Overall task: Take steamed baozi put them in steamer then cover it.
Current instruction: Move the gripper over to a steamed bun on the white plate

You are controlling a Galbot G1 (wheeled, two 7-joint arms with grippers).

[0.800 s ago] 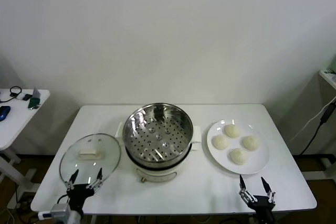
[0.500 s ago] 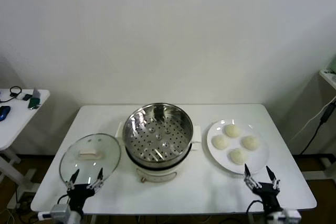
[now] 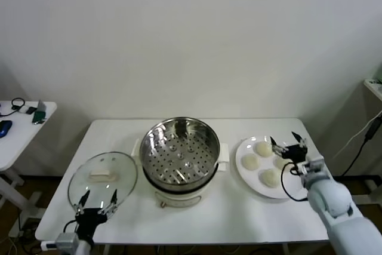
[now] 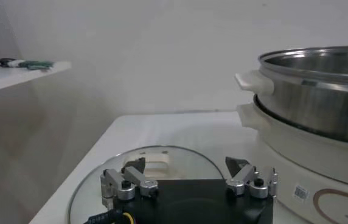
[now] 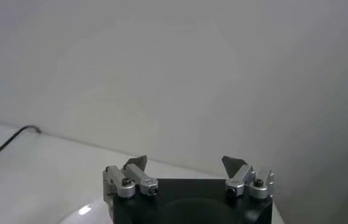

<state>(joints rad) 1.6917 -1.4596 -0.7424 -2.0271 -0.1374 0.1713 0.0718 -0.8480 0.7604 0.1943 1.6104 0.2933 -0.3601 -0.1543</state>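
Right gripper (image 3: 287, 143) spread, seemingly above baozi (image 3: 270, 177).

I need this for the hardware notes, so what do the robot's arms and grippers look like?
Both the left gripper and the right gripper have black bodies with two thin dark fingers on silver metal mounts with screws. The right arm is rounded and pale grey, with a black cable looping at the wrist.

the right gripper (image 3: 287, 143) is held raised at the robot's right, forearm angled up from the lower right corner, fingers spread wide and nothing gripped. the left gripper (image 3: 95, 200) is parked low at the near left, fingers likewise spread apart and empty.
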